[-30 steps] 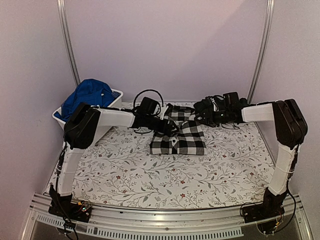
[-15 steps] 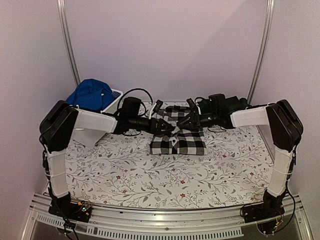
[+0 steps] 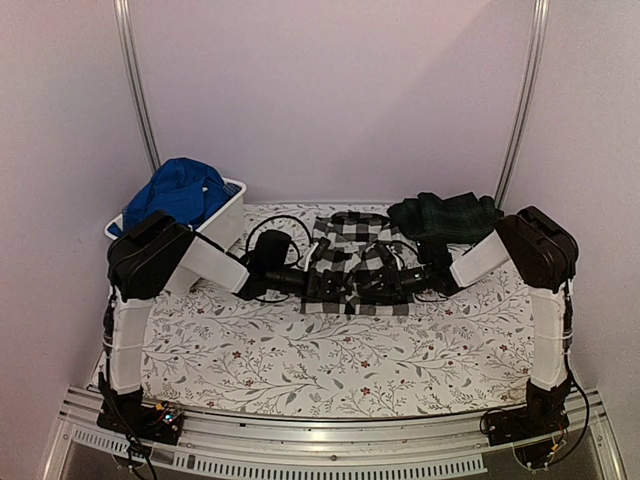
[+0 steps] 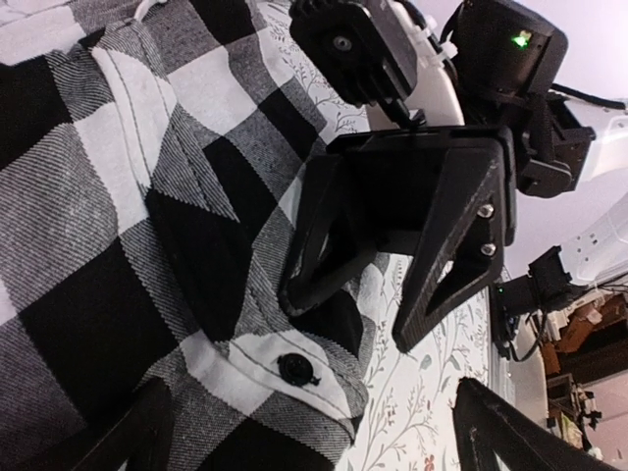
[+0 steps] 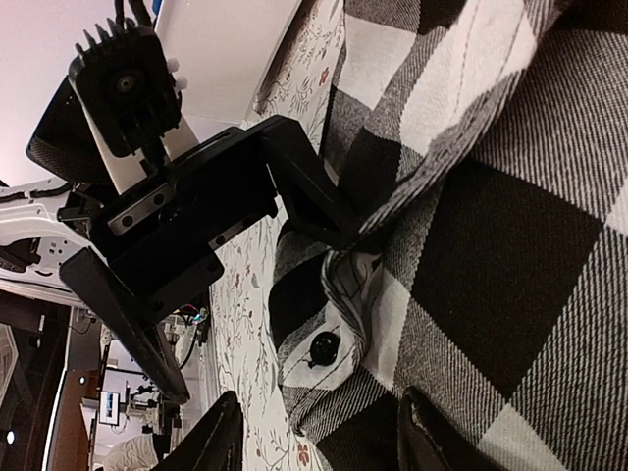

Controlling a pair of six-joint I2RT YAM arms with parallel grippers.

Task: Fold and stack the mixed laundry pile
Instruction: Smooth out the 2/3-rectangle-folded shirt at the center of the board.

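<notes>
- Checked shirt [image 3: 350, 240] lies on the table [image 3: 250, 350], near edge visible in front of left gripper [image 5: 260, 314] and right gripper [image 4: 351, 319]
- Left gapes wide, right half open
- Both sit lower than before, uncovering tartan garment [image 3: 445, 215]

My left arm [image 3: 215, 264] and right arm [image 3: 470, 262] are covering the checked shirt [image 3: 345, 240] just above its lower edge in the overhead view. My left fingers [image 4: 132, 437] and right fingers [image 5: 224, 437] are getting cut off at the bottom edge of the wrist views.

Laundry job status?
Done: dark tartan garment looks folded, far right. In hand: black-and-white checked shirt folded mid-table; left gripper and right gripper, jaws open, at its near edge. Remaining: bright blue garment bunched in white plastic tub; nothing stacked yet.
</notes>
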